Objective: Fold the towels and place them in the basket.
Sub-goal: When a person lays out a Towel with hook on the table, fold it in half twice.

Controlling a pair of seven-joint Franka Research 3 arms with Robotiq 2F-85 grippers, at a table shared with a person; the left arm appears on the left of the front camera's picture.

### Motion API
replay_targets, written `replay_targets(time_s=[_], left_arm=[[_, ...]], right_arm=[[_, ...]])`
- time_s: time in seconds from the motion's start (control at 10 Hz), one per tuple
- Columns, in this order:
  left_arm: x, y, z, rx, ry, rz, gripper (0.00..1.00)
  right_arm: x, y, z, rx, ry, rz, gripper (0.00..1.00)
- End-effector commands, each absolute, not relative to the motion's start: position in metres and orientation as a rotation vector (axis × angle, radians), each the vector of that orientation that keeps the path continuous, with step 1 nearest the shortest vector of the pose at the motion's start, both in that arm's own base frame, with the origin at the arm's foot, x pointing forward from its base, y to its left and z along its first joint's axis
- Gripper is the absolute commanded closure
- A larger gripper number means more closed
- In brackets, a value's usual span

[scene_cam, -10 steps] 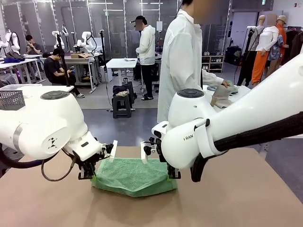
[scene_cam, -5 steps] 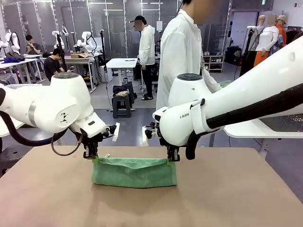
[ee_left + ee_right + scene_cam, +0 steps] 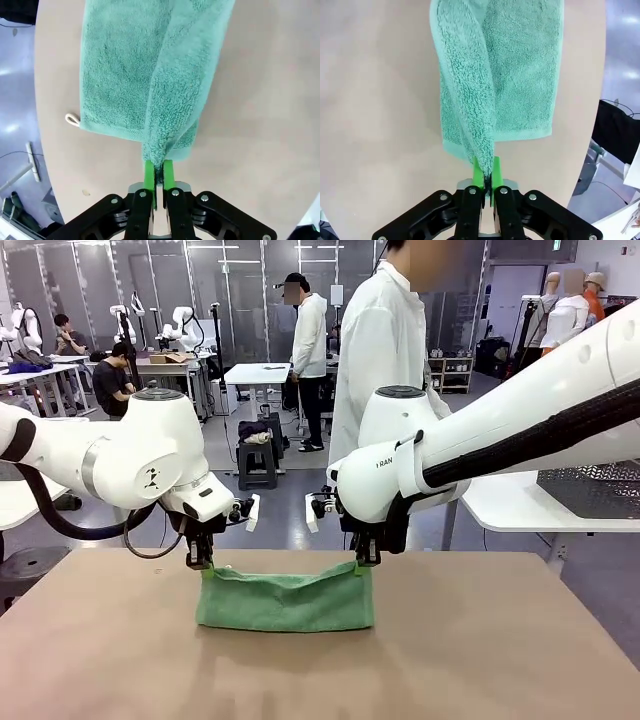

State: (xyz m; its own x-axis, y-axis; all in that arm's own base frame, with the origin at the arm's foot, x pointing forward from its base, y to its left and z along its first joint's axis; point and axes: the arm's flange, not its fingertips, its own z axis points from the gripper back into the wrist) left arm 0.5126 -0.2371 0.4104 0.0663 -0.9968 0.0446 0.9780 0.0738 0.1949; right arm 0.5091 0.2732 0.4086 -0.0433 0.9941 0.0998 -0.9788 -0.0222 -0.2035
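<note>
A mint green towel point(image 3: 285, 602) hangs between both grippers over the brown table, its lower part resting on the tabletop and its top edge sagging in the middle. My left gripper point(image 3: 201, 562) is shut on the towel's left upper corner; the left wrist view shows the green pads point(image 3: 149, 176) pinching the towel point(image 3: 150, 75) with a small loop tag at its edge. My right gripper point(image 3: 366, 560) is shut on the right upper corner, the pads point(image 3: 479, 177) closed on the cloth point(image 3: 505, 75). The blue-grey towel is out of view; the dark basket is on the white side table.
The brown table point(image 3: 500, 660) stretches bare around the towel. A person in a white lab coat point(image 3: 385, 370) stands at the far side, turned toward a white side table point(image 3: 520, 505) that carries a grey mesh basket point(image 3: 595, 490).
Both grippers moved toward the far edge of the table, dragging the towel's upper edge with them; the towel went from a draped mound to a hanging fold. The person's arm lowered.
</note>
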Motion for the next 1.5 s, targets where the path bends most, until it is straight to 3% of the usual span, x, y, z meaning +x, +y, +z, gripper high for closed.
replay_targets(time_s=[0.0, 1.0, 1.4], left_arm=[[0.507, -0.233, 0.412, 0.122, -0.191, -1.497, 0.92], [0.594, -0.24, 0.388, 0.021, -0.202, -1.528, 0.92], [0.607, -0.234, 0.376, 0.01, -0.154, -1.456, 0.92]], right_arm=[[0.499, 0.275, 0.409, -0.086, -0.252, 1.604, 0.93], [0.59, 0.269, 0.379, -0.008, -0.277, 1.608, 0.93], [0.601, 0.27, 0.365, 0.034, -0.256, 1.585, 0.93]])
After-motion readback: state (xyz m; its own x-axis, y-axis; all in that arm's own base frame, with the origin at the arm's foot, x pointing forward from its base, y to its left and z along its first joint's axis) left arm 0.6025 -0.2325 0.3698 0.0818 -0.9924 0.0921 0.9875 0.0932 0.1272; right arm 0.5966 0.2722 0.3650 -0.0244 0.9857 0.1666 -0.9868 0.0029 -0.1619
